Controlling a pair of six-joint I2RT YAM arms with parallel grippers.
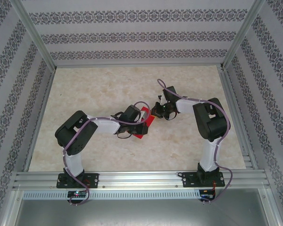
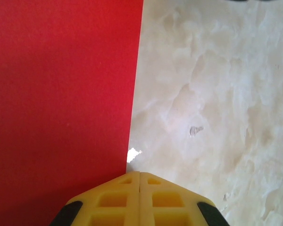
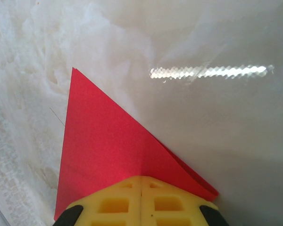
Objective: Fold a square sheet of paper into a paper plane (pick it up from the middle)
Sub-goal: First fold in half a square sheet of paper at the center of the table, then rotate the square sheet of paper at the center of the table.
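The square sheet of paper is bright red and lies flat on the table, mid-table between the two arms. In the left wrist view the red paper covers the left half, its straight edge running up the middle. My left gripper is shut, its yellow tips down at that edge, nothing between them. In the right wrist view the paper shows a folded, pointed triangle with a doubled layer along its right side. My right gripper is shut, tips pinching the fold. From above, the left gripper and right gripper meet over the paper.
The pale marbled table is walled by patterned panels, with aluminium rails along the near edge. A small white speck lies beside the paper's edge. Open tabletop lies behind and to both sides of the arms.
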